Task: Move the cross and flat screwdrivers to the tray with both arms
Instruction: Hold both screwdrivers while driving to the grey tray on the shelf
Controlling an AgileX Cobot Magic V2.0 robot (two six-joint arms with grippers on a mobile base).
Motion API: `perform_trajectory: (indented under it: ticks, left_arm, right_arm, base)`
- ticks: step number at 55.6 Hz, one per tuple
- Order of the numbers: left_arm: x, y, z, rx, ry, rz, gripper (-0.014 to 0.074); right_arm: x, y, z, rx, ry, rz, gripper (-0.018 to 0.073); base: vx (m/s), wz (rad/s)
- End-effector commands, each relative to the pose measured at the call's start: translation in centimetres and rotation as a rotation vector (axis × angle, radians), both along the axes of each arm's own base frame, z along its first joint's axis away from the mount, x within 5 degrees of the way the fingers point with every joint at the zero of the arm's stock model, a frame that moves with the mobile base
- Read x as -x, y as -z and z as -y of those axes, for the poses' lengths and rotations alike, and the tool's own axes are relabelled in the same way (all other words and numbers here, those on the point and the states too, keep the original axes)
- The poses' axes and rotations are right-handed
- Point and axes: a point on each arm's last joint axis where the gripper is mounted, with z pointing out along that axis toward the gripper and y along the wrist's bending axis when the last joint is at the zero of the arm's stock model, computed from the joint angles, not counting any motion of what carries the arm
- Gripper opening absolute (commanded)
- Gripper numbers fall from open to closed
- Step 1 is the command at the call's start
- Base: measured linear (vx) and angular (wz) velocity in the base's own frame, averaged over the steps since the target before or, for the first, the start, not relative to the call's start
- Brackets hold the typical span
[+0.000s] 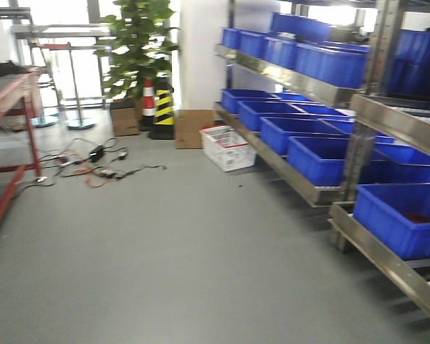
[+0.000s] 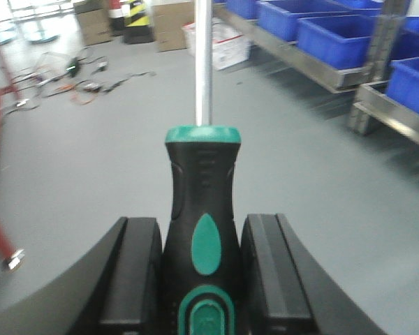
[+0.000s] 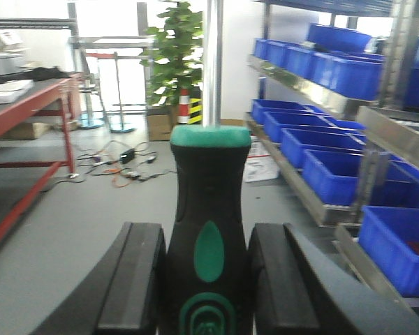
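Note:
In the left wrist view a screwdriver [image 2: 202, 202] with a black handle banded in green stands between the fingers of my left gripper [image 2: 201, 241], which is shut on it; its steel shaft [image 2: 204, 63] runs up out of frame. The right wrist view shows a like screwdriver [image 3: 209, 209] clamped the same way in my right gripper [image 3: 208, 244], shaft [image 3: 213, 63] pointing up and away. Both tips are cut off by the frame, so cross and flat cannot be told apart. The tray is out of view. Neither arm shows in the front view.
Steel racks [image 1: 322, 190] with several blue bins [image 1: 322, 159] line the right side. A red-framed table [image 1: 11, 93] stands at the left. Cables [image 1: 93, 165] lie on the grey floor, with a striped cone [image 1: 162, 111], a plant [image 1: 140, 50] and a white crate [image 1: 228, 147] beyond.

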Motion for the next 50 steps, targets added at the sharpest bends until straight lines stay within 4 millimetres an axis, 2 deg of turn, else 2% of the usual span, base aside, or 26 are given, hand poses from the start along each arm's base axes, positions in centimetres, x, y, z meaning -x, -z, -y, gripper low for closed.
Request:
perform_trajectory:
  ticks: [1, 50]
  left_arm:
    - [0.07, -1.86, 0.04, 0.034, -0.002, 0.126, 0.0]
    - [0.07, -1.86, 0.04, 0.034, -0.002, 0.125, 0.0]
  right_arm:
    - [0.26, -1.76, 0.13, -0.014, 0.012, 0.123, 0.0]
    - [0.26, -1.76, 0.13, -0.014, 0.012, 0.123, 0.0]
  base:
    - [0.49, -0.55]
    - [0.41, -0.68]
